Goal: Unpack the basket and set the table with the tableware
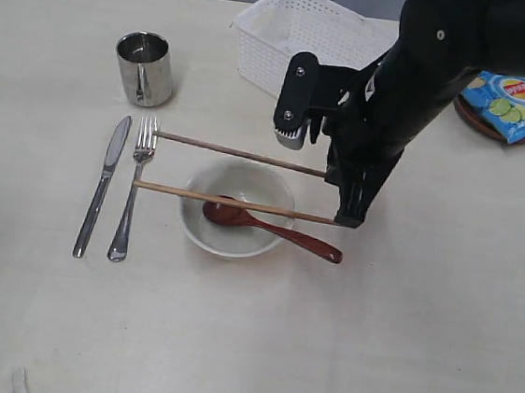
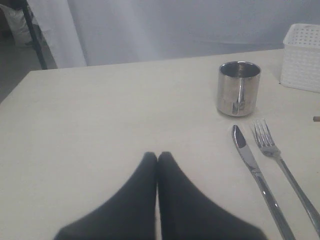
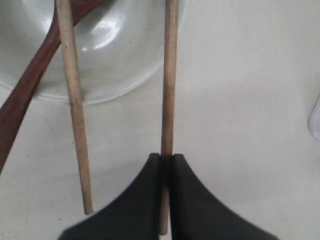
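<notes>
Cream table (image 1: 415,353); right end effector (image 3: 166,158) grips chopstick (image 3: 170,75), left end effector (image 2: 157,156) clenched; bag (image 1: 512,103) half-hides plate (image 1: 470,122).

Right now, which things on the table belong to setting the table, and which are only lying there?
For the job: white basket, steel mug, knife, fork, off-white bowl, reddish-brown spoon, gripped chopstick, loose chopstick, brown plate.
Lying about: blue chip bag, on that plate.

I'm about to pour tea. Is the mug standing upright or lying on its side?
Upright: the mug stands on its base on the table, open rim facing up, handle running vertically.
</notes>
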Available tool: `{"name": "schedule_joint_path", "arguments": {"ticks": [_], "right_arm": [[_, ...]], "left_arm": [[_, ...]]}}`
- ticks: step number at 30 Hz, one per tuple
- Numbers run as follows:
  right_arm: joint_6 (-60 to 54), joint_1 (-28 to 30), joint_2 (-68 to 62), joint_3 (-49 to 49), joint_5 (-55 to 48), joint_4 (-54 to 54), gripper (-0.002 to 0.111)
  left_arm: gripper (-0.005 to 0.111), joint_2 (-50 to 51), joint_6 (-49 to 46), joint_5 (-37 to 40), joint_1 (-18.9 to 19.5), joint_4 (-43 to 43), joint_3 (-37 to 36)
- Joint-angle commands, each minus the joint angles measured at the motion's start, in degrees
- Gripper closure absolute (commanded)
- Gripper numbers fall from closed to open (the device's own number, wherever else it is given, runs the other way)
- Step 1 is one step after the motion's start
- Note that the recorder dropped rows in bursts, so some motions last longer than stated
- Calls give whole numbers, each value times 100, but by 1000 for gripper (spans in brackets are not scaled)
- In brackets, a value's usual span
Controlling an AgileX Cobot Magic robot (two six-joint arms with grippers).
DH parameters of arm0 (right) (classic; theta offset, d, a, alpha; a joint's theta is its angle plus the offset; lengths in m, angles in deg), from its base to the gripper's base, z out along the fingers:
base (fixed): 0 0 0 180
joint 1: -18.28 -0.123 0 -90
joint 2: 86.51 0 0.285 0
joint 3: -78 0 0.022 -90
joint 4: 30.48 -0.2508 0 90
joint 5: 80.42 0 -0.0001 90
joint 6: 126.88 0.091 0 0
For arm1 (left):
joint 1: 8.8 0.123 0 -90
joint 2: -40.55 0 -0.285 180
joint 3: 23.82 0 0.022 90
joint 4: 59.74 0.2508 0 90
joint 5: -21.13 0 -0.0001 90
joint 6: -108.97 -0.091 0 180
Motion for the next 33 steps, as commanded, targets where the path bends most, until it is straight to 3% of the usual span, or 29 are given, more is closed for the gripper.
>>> {"name": "schedule_joint_path", "arguments": {"ticks": [1, 33], "right_arm": [[-851, 21, 2, -17, -209, -765, 109], [-1165, 21, -24, -17, -453, -911, 108]], "left_arm": [[107, -11, 13, -3, -29, 23, -13], [107, -11, 13, -3, -29, -20, -13]]}}
